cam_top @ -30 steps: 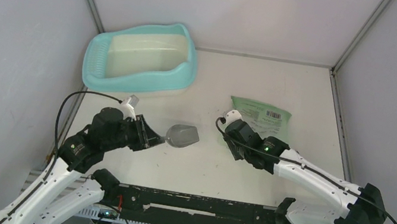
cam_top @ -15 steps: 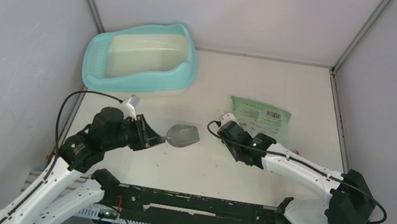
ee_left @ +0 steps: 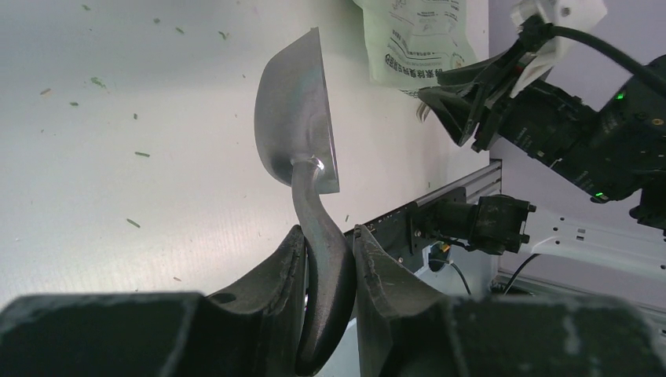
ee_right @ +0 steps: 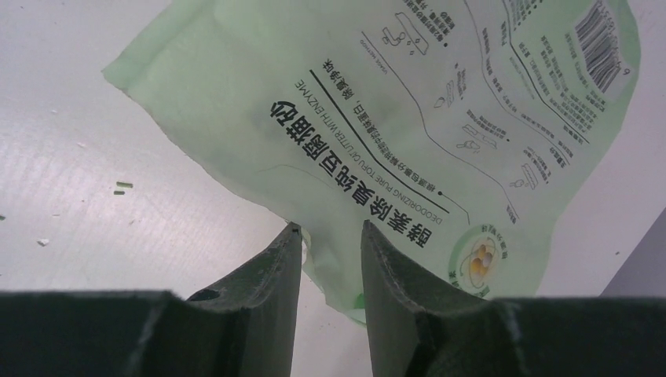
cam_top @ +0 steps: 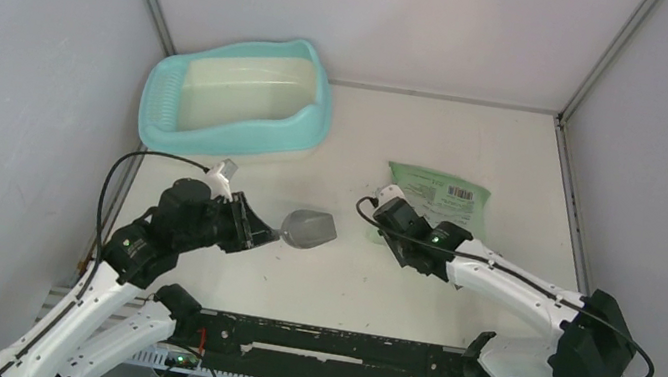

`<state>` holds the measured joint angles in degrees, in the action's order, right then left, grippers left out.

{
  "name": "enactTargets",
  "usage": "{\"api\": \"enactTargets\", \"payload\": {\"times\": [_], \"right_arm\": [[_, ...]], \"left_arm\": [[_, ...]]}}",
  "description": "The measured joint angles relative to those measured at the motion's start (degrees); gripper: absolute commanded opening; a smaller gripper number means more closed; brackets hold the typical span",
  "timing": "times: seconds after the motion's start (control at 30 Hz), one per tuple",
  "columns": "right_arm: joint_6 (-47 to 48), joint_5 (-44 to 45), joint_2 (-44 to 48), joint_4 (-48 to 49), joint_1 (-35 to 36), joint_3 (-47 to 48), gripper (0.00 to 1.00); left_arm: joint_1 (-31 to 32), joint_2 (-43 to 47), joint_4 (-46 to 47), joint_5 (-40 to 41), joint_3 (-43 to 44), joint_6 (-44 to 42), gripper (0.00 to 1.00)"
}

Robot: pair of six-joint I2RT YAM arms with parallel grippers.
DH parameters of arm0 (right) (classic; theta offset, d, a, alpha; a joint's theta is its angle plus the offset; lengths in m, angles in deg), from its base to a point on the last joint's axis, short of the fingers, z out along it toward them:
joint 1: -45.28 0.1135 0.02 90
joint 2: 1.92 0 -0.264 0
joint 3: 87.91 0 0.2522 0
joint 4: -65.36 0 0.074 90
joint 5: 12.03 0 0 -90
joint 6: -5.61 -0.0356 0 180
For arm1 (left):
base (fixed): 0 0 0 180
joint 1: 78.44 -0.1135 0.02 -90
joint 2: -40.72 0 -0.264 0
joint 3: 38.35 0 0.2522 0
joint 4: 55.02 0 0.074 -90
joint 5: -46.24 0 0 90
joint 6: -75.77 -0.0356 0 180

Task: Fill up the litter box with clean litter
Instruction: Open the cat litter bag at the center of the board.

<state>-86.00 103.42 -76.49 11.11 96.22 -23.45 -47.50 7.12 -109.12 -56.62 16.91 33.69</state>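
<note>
Top view, box: the large light turquoise plastic litter box [cam_top: 315, 117] sits well apart from the flat green printed bag [cam_top: 440, 193], beyond it and off to its left. Its cream inside looks bare.
Top view, scoop: the grey metal scoop [cam_top: 308, 228] hangs left of the bag, carried by your left gripper [cam_top: 255, 230].
Top view, right arm: your right gripper [cam_top: 386, 215] is at the bag's near left corner.
Left wrist, grip: the jaws are clamped tight on the scoop's handle. The bowl stands on edge and holds nothing (so there is nothing to spill).
Left wrist, litter: only stray green-beige crumbs of litter [ee_left: 141, 154] lie on the white table [ee_left: 118, 196], left of the bag.
Right wrist, jaws: narrowly apart, straddling the bag's corner edge, and not pinching it as far as I can tell.
Step in hand: probably taking hold of the bag.
Doing it well: push further onto the bag so that the pads cover more than the thin lip, then close squarely. A bare corner pinch may slip or tear, so lift slowly.
</note>
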Motion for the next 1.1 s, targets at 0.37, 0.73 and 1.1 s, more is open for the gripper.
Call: {"api": "enactTargets", "payload": {"times": [0.37, 0.73, 1.1], "right_arm": [[0.0, -4.9, 6.5, 0.9, -2.1, 0.0, 0.41], [0.0, -5.3, 4.9, 0.9, 0.1, 0.0, 0.41], [0.0, -2.8, 0.4, 0.8, 0.1, 0.0, 0.41]], "left_arm": [[0.0, -0.5, 0.4, -0.7, 0.0, -0.4, 0.17], [0.0, -0.4, 0.4, -0.9, 0.0, -0.4, 0.17], [0.0, -0.4, 1.4, -1.0, 0.0, -0.4, 0.17]]}}
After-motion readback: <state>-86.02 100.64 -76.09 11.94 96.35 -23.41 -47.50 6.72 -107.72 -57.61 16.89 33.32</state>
